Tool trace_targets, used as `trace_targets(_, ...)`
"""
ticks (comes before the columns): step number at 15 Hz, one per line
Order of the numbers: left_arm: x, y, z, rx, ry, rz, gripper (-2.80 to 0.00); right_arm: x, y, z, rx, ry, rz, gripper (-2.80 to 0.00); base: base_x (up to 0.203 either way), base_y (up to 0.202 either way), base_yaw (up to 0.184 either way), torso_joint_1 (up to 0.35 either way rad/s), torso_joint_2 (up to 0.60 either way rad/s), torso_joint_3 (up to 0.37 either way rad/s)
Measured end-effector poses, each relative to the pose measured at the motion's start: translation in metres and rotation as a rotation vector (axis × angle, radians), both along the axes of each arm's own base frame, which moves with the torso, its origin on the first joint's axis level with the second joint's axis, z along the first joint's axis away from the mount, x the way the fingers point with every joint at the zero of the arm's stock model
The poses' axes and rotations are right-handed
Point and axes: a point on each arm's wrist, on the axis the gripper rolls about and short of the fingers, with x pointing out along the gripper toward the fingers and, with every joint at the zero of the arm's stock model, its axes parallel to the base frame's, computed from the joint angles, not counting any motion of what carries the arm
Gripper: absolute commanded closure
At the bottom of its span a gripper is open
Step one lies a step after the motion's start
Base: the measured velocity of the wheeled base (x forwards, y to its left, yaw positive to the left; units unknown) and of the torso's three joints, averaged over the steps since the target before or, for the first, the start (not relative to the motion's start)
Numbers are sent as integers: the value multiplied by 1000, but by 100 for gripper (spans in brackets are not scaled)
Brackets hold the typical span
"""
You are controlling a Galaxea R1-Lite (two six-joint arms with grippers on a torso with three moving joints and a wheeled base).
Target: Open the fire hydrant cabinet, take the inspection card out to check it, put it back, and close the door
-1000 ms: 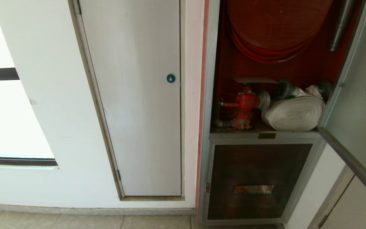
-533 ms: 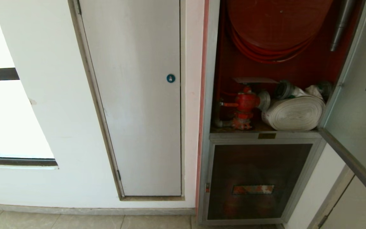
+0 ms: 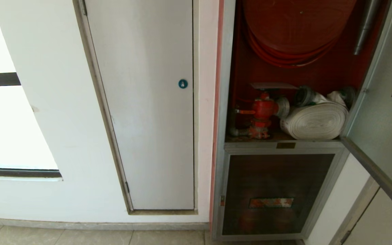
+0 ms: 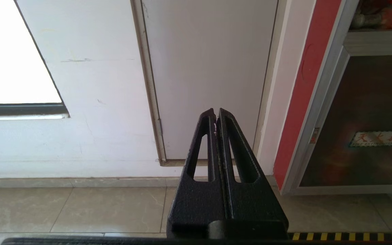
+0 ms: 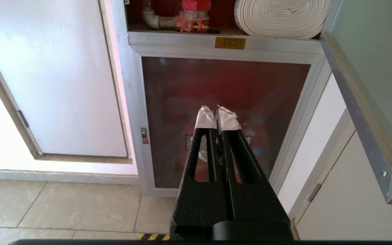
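Observation:
The fire hydrant cabinet (image 3: 224, 102) stands open in the head view, with a red hose reel (image 3: 298, 27), a red valve (image 3: 263, 109) and a white rolled hose (image 3: 315, 120) inside. The inspection card (image 3: 273, 85) lies flat on top of the valve. The door (image 3: 383, 112) is swung out to the right, and its metal frame corner (image 5: 369, 112) also shows in the right wrist view. My left gripper (image 4: 215, 114) is shut and empty, low before the white wall panel. My right gripper (image 5: 216, 110), its tips taped, is shut and empty, low before the cabinet's lower glass panel.
A plain white panel (image 3: 148, 102) with a blue round lock (image 3: 182, 83) sits left of the cabinet. Below the open compartment is a smaller dark glass panel (image 3: 277, 183) with an orange-red label. A bright window (image 3: 5, 129) is at far left, above the tiled floor (image 4: 80, 207).

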Motion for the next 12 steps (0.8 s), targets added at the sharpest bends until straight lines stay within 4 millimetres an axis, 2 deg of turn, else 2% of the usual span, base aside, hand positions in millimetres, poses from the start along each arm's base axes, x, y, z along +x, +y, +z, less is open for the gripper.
trace_targets(12,0,0,0,2,0,0,0,0,0,0,0,-1,0,0,6,0,0,-1,0,0)
